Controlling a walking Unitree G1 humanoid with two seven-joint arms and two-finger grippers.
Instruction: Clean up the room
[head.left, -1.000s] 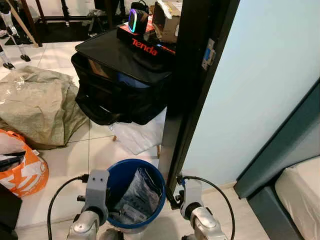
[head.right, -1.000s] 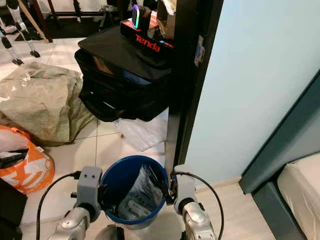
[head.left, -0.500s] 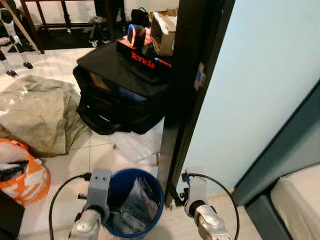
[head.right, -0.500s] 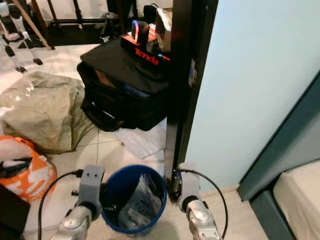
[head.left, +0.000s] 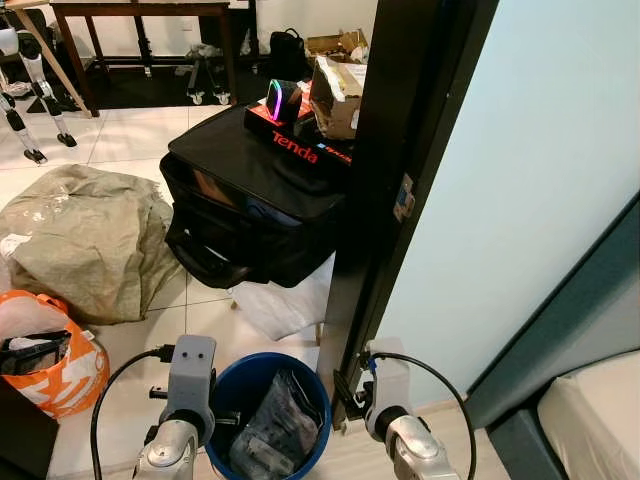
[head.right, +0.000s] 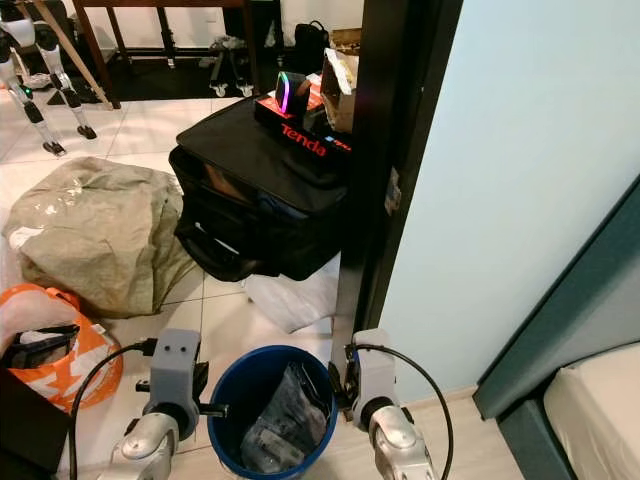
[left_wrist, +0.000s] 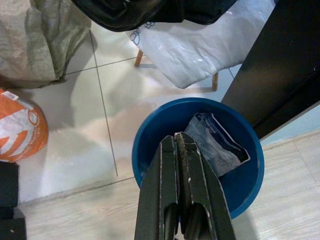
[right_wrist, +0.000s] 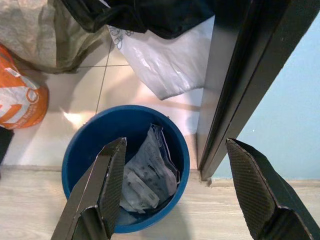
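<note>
A blue bucket (head.left: 262, 358) stands on the floor just in front of me, by the foot of a black door frame. A crumpled clear plastic packet (head.left: 275, 425) lies inside it. My left gripper (left_wrist: 175, 139) is shut with nothing in it, its fingers pressed together and pointing down over the bucket's near rim (left_wrist: 150, 135). My right gripper (right_wrist: 175, 142) is open wide just right of the bucket (right_wrist: 90, 135), with the packet (right_wrist: 152, 170) showing between its fingers. Both wrists hang low on either side of the bucket.
A black bag (head.left: 250, 200) with a Tenda box (head.left: 300, 148) on top stands ahead. A grey-green sack (head.left: 80, 240) and an orange bag (head.left: 50, 360) lie at the left. White plastic sheeting (head.left: 285, 295) lies by the black door frame (head.left: 390, 200). A bed corner (head.left: 600, 410) is at the right.
The whole picture has shifted as the camera moved, so the bucket sits lower in view and more of the far room shows. Both arms have risen; bucket and packet keep their places.
</note>
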